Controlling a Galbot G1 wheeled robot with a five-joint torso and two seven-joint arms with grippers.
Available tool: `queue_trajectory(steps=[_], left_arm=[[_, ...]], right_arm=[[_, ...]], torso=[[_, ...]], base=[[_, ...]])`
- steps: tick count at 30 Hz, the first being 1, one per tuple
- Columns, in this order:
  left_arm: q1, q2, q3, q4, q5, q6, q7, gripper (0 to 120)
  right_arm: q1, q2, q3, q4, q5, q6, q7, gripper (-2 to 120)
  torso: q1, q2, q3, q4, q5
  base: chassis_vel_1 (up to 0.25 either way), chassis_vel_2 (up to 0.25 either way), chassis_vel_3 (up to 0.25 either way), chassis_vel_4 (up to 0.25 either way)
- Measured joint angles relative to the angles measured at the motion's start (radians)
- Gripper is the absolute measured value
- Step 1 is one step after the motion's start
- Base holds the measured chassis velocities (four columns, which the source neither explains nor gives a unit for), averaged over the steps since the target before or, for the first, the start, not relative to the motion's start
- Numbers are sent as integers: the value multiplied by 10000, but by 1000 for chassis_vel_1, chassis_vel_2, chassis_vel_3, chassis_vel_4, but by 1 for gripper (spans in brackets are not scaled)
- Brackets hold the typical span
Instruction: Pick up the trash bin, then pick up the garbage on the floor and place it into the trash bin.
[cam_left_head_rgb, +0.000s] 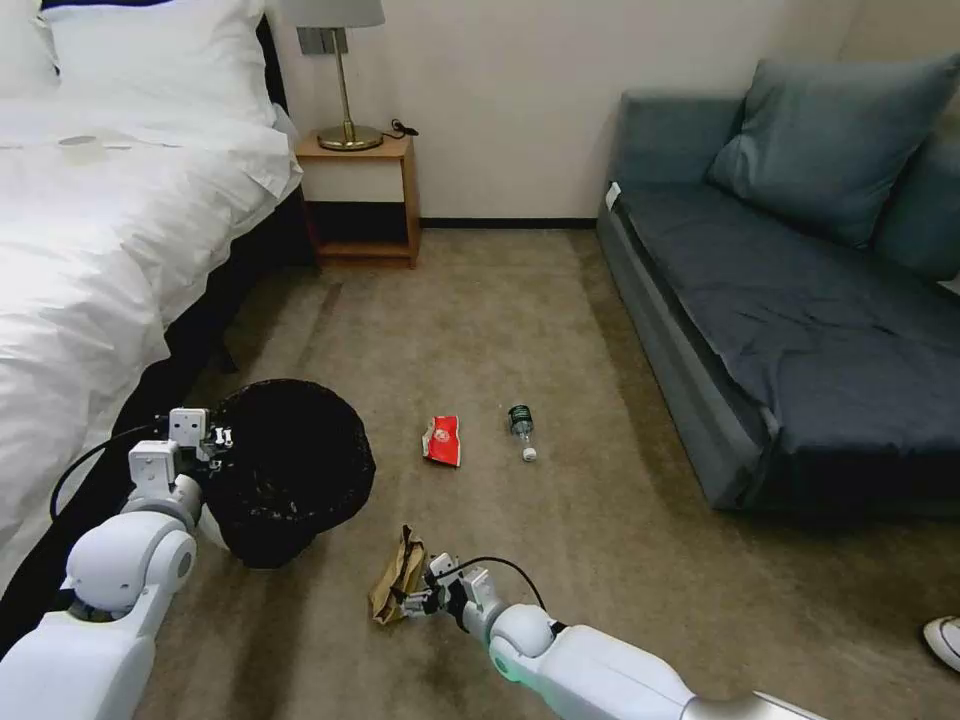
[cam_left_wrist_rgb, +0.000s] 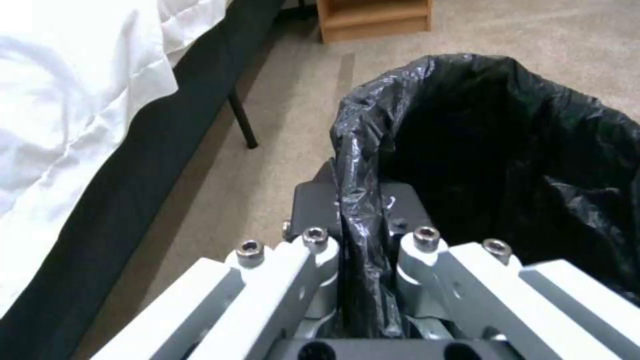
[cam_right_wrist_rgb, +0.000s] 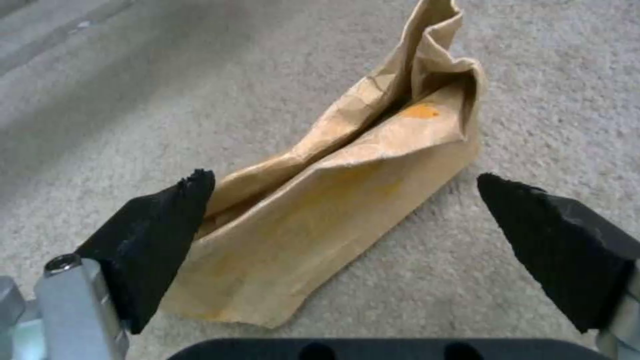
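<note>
Close up, right hand astride paper bag.

- Both arms: glossy white rounded shells, ball-shaped joints; a teal glow at the right forearm joint.
- Left hand: boxy white-grey housing, thin black cable looping off the wrist.
- Left wrist view: white-grey linkage bars, silver socket-head screws, black finger plates.
- Right hand: wedge-shaped black foam pads on silver metal fingers; black cable arching behind.
</note>
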Motion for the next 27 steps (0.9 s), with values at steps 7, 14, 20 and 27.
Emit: queue_trajectory(steps=[7, 14, 20, 27], left_arm=[[1, 16, 12, -17, -2, -4, 0, 5], [38, -6, 45, -16, 29, -55, 21, 5], [-51, 62, 80, 19, 11, -64, 32, 5], [-65, 56, 77, 63, -2, -83, 38, 5]], right_arm=[[-27, 43, -26, 68, 0, 10, 8, 100], [-34, -51, -25, 220, 29, 2, 51, 100], [-16, 155, -102, 4, 26, 60, 21, 100], [46, 401, -244, -451, 26, 234, -137, 100]], torso=[[0, 0, 1, 0, 0], [0, 0, 1, 0, 0], [0, 0, 1, 0, 1], [0, 1, 0, 0, 0]], base=[[0, 0, 0, 0], [0, 0, 0, 0], [0, 0, 0, 0], [0, 0, 0, 0]])
